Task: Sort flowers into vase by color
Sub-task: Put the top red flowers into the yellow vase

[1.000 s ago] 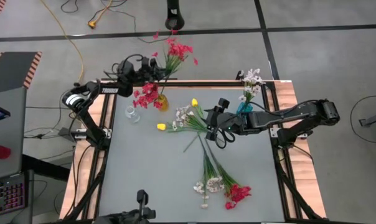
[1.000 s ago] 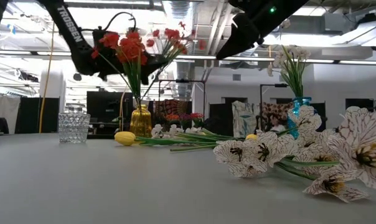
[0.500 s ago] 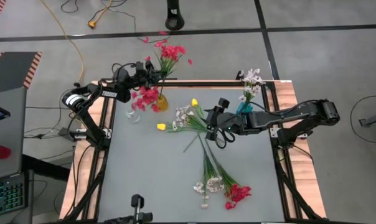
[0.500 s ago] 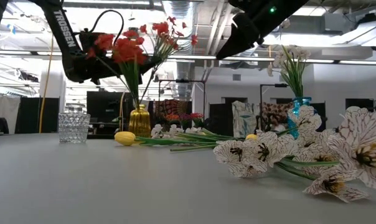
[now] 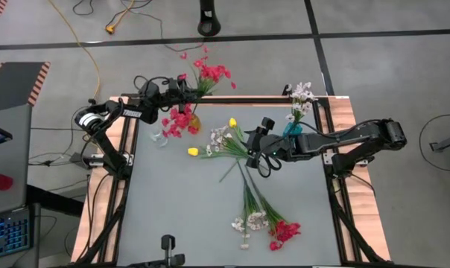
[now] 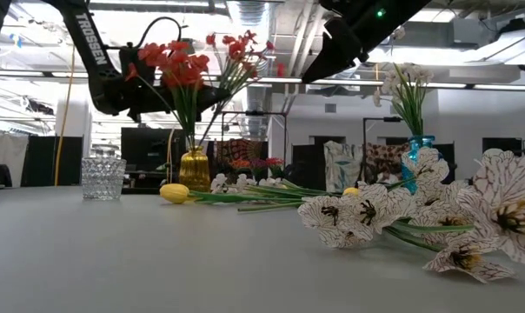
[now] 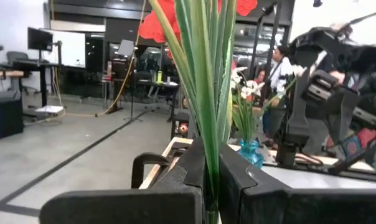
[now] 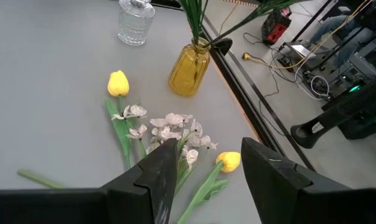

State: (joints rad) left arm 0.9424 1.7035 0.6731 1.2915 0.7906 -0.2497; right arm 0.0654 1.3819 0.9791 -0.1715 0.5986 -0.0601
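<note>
The left pincer (image 5: 182, 91) clamps red flowers (image 5: 210, 72) over the yellow vase (image 6: 196, 169) (white ones already fill the blue vase (image 6: 418, 149)). The right pincer (image 5: 264, 158) hovers open above loose stems (image 5: 249, 195) mid-tabletop.

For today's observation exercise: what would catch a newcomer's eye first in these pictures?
The red flowers, gripped by the left hand above the yellow vase at the table's far left. Next, the loose flowers lying mid-table under the open right hand.
</note>
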